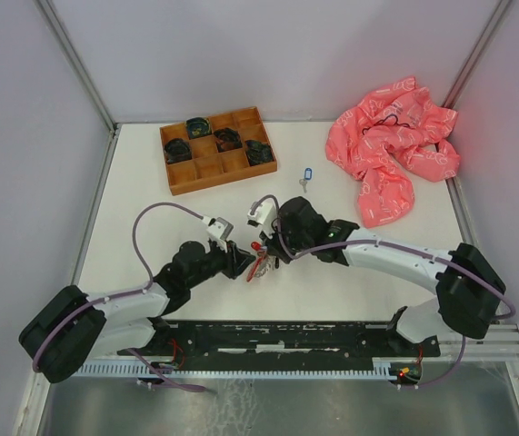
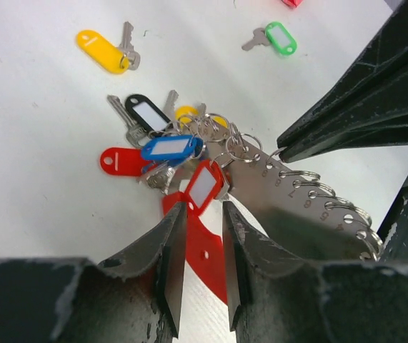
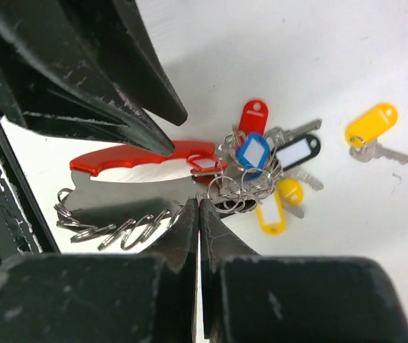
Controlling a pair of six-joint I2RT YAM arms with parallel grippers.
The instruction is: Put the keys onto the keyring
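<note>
Right gripper (image 3: 199,204), pressed together, tips seemingly touching the keyring (image 3: 222,190) amid bunched keys (image 3: 252,151).

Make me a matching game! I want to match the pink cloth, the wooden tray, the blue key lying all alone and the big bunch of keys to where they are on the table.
Things:
1. pink cloth
2. wooden tray
3. single blue-tagged key
4. key bunch

Places:
A. between the tray and the cloth
B. middle of the table, nearest the arm bases
C. far right corner
D. far side, left of the middle

Right pairs: 1-C, 2-D, 3-A, 4-B
</note>
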